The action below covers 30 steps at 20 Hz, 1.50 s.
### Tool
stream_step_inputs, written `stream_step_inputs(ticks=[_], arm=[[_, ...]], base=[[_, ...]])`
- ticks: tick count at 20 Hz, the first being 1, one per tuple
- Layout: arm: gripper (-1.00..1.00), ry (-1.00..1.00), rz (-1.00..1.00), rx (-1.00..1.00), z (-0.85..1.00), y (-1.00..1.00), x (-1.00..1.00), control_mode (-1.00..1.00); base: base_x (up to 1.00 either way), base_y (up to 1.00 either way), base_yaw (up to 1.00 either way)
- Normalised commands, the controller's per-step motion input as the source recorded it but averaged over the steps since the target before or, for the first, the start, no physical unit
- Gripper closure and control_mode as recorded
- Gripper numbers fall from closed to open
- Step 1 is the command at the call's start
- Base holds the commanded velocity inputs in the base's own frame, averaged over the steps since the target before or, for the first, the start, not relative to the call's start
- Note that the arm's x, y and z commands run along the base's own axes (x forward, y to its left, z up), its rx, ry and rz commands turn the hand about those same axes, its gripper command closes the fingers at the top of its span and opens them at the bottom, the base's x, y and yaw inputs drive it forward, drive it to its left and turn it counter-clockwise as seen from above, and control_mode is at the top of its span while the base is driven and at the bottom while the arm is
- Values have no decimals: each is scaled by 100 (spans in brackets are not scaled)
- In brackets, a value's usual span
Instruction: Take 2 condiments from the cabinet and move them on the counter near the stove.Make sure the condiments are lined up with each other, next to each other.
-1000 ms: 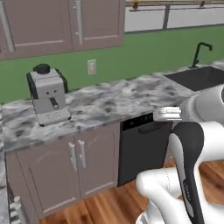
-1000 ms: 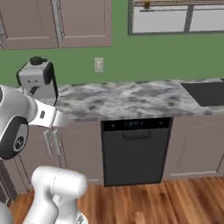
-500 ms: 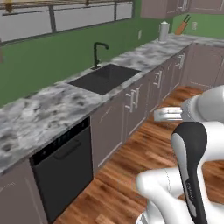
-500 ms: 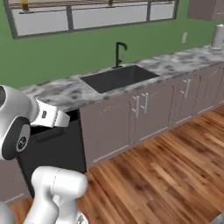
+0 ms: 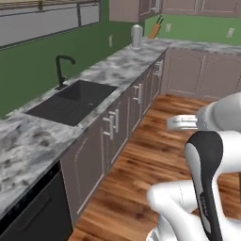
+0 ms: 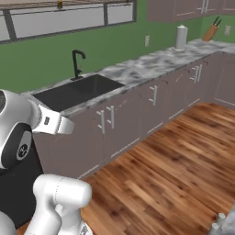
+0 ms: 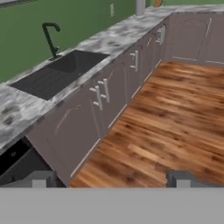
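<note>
My gripper (image 7: 110, 180) is open, its two dark fingertips (image 7: 40, 179) wide apart with nothing between them, held over the wooden floor in front of the low cabinets. A grey-and-white marble counter (image 5: 117, 70) runs from the near left to the far corner, and it also appears in the right base view (image 6: 142, 68) and the hand view (image 7: 114, 37). The condiments, the cabinet and the stove are out of view.
A black sink (image 5: 70, 101) with a dark faucet (image 5: 61, 70) is set into the counter. A white paper roll (image 5: 136, 36) and a knife block (image 5: 155, 30) stand at the far corner. A black dishwasher front (image 5: 28, 212) is at the near left. Open wood floor (image 6: 174, 156) lies to the right.
The whole picture has shifted, so the camera has moved with the base. The coffee machine slid off left and the dishwasher shifted to the near left; the sink and far corner came into view. The gripper stays open.
</note>
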Motion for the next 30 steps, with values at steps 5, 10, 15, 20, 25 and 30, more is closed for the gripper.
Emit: stream_step_inputs(ticks=[5,10,15,20,25,30], arm=[[-100,0,0,0,0,0,0,100],[-100,0,0,0,0,0,0,100],[-100,0,0,0,0,0,0,100],[-100,0,0,0,0,0,0,100],[-100,0,0,0,0,0,0,100],[-100,0,0,0,0,0,0,100]], base=[[79,7,-20],[60,0,-36],[80,0,-51],[93,0,-53],[99,0,-46],[100,4,-39]])
